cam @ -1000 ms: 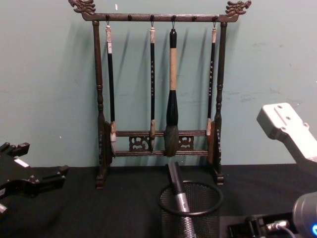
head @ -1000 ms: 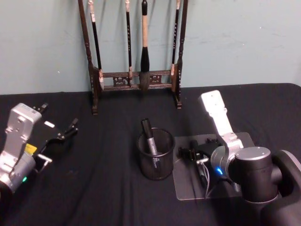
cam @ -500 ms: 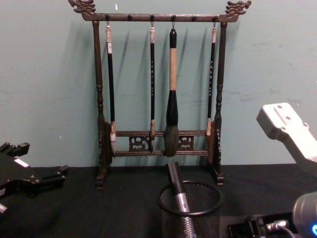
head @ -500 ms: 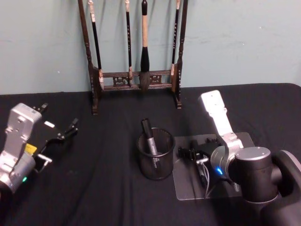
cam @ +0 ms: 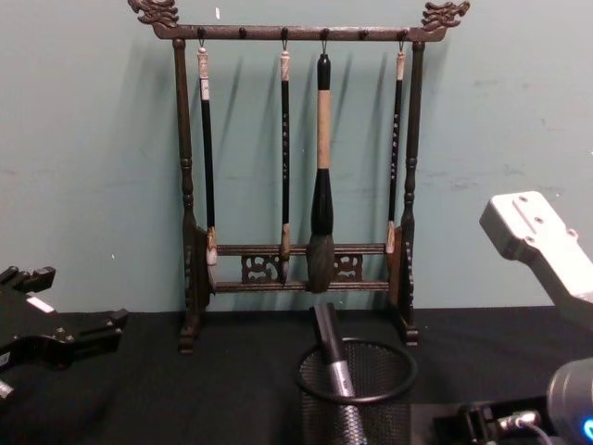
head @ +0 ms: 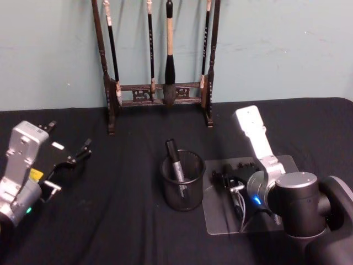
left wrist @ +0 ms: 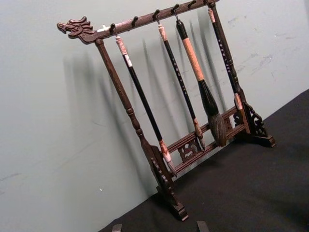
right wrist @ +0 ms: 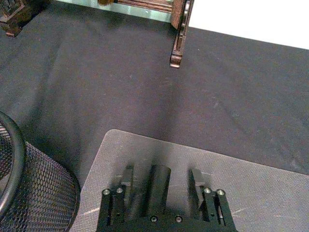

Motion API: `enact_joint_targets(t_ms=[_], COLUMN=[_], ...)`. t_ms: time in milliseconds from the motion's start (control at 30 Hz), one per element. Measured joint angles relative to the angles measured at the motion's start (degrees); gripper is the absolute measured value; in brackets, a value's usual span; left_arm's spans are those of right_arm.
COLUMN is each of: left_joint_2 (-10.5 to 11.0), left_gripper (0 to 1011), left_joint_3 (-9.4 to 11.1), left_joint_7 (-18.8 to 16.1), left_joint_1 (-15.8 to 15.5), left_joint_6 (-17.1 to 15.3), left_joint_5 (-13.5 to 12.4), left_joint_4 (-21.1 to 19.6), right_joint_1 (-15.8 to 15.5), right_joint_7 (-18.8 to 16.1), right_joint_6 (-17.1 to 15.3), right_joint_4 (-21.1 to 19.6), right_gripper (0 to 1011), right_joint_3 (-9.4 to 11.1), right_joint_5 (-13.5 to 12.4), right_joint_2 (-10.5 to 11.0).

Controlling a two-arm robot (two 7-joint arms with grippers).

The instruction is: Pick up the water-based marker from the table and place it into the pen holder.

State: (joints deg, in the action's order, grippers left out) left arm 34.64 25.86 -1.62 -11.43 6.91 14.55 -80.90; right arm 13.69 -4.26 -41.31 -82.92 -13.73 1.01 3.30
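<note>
The water-based marker (head: 175,157) lies on a grey mat between my right gripper's fingers; another marker, dark with a grey barrel, stands tilted inside the pen holder (head: 185,200), a black mesh cup at the middle of the table (head: 121,221). The chest view shows this other marker (cam: 332,360) sticking up past the holder's rim (cam: 357,400). My right gripper (head: 223,179) is starting to close, still empty, just right of the holder, on the mat (head: 220,218). In the right wrist view its fingers (right wrist: 196,178) are spread on the mat, with the holder's wall (right wrist: 36,193) beside them. My left gripper (head: 81,153) rests open at the far left.
A tall dark wooden brush rack (head: 160,91) with several hanging brushes stands at the back against the green wall, also in the chest view (cam: 296,269) and left wrist view (left wrist: 193,145). Black cloth stretches bare between the left arm and the holder.
My right gripper has stayed in place and begun to close. The marker, holder and left arm have not moved.
</note>
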Motion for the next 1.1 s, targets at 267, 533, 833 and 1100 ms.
enact_joint_targets(t_ms=[267,533,833,1100], left_joint_2=[0.0,0.0,0.0,0.0], left_gripper=[1001,1001,1001,1001], left_joint_3=[0.0,0.0,0.0,0.0], left_joint_7=[0.0,0.0,0.0,0.0], left_joint_1=[0.0,0.0,0.0,0.0], left_joint_6=[0.0,0.0,0.0,0.0], left_joint_5=[0.0,0.0,0.0,0.0], left_joint_4=[0.0,0.0,0.0,0.0], right_joint_1=[0.0,0.0,0.0,0.0], right_joint_7=[0.03,0.03,0.03,0.03], right_joint_6=[0.0,-0.01,0.0,0.0], right_joint_4=[-0.01,-0.01,-0.01,-0.01], right_gripper=[540,254,241,239], right_joint_3=[0.0,0.0,0.0,0.0], right_joint_5=[-0.01,-0.02,-0.03,-0.03], right_joint_2=[0.0,0.0,0.0,0.0])
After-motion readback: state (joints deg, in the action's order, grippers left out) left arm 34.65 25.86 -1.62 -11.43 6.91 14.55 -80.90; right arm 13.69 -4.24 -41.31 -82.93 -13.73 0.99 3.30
